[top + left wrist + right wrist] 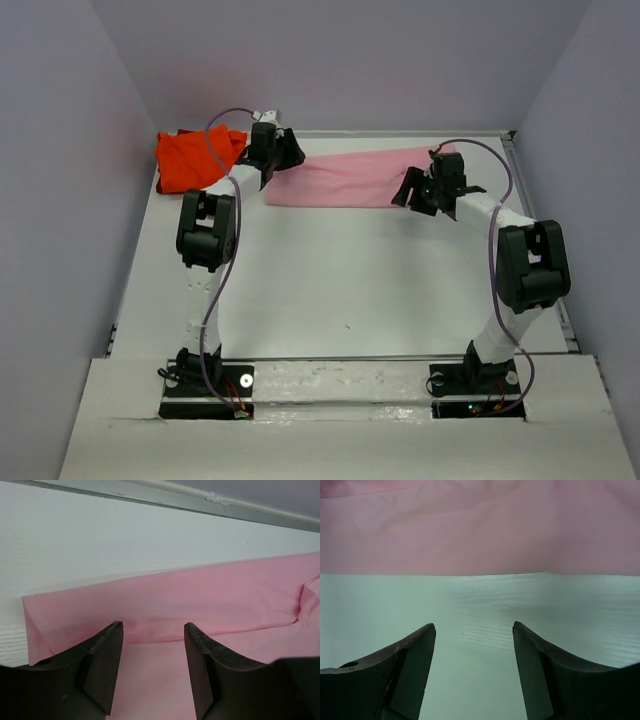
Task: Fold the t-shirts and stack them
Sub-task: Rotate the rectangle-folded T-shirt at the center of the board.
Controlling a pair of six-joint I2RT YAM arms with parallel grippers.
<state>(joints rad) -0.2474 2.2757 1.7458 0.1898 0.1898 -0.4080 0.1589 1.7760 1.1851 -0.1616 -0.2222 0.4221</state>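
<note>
The main risk from here is an uneven pick. The pink t-shirt (350, 178) lies as a long folded strip, and if either gripper closes on the top layer alone, the fold underneath is likely to open and the strip to skew on the lift. The left gripper (152, 627) has its jaws spread, with cloth beneath and between them right at a layered edge near the strip's end, so a shallow bite there could catch one ply only. The right gripper (472, 627) is spread too and holds nothing. Only bare table (480, 605) shows between its fingers, and the shirt's straight edge lies ahead of them across the upper part of that view. Closing from there would, I judge, grab nothing, and one end raised without the other would drag the strip askew. A second hazard is the orange-red t-shirt (195, 160), folded in the upper left of the overhead frame just beside the left gripper — a wide sweep could snag it.

In the overhead view the pink strip runs across the upper middle of the frame, with the left gripper over its left end and the right gripper at the lower edge of its right end. The orange-red one is already folded, and is stacked on dark cloth.
</note>
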